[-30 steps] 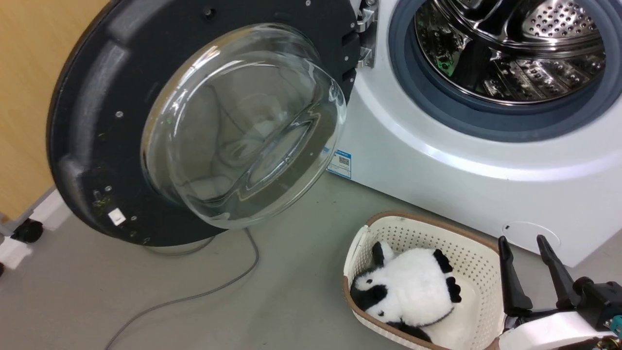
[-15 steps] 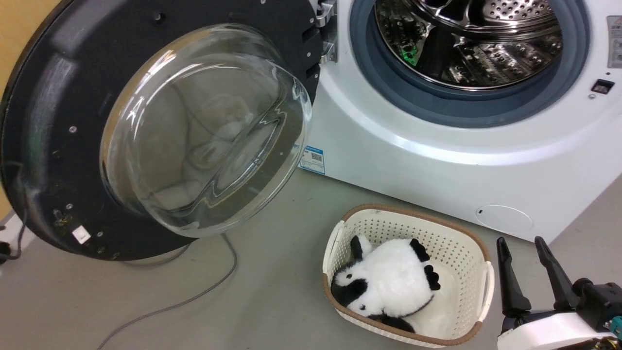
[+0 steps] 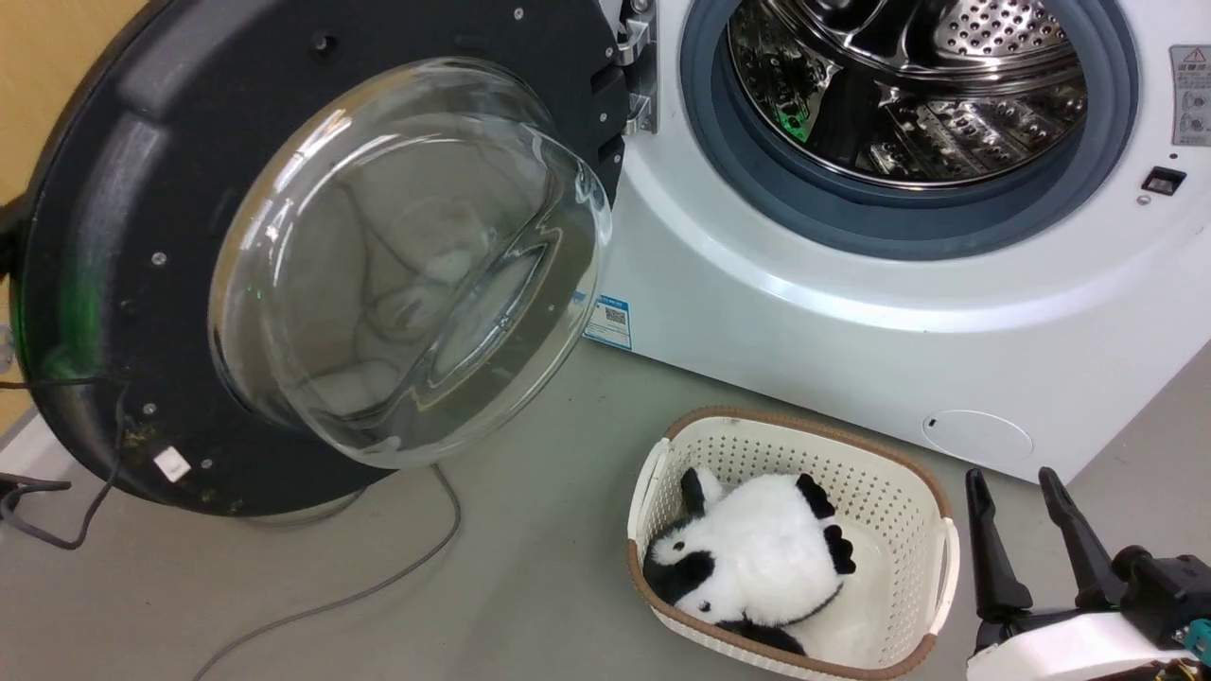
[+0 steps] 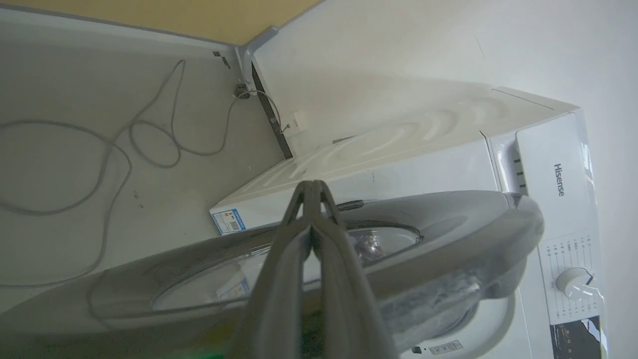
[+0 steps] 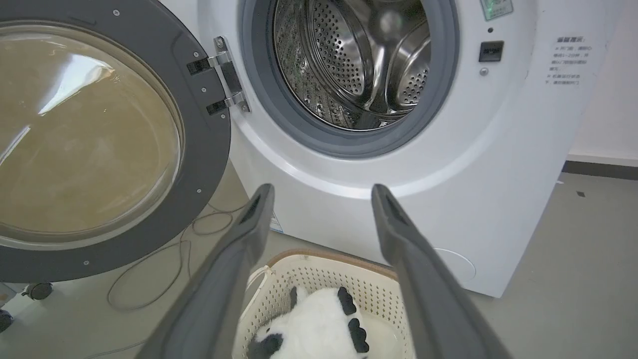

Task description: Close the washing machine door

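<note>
Mostly only your head camera shifts; the washing machine door (image 3: 114,236) stays wide open, left of the washing machine (image 3: 851,312). Your left gripper (image 4: 313,192), jaws closed, points at its outer face. Your right gripper (image 3: 1010,482), jaws open, idles by the basket (image 3: 804,421). You have the whole swing left.

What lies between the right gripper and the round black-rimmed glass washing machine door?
Head view: a cream perforated basket holding a black-and-white plush panda, then grey floor with a grey cable up to the door.

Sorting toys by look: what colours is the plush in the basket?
Black and white plush, clearest in the head view.
</note>
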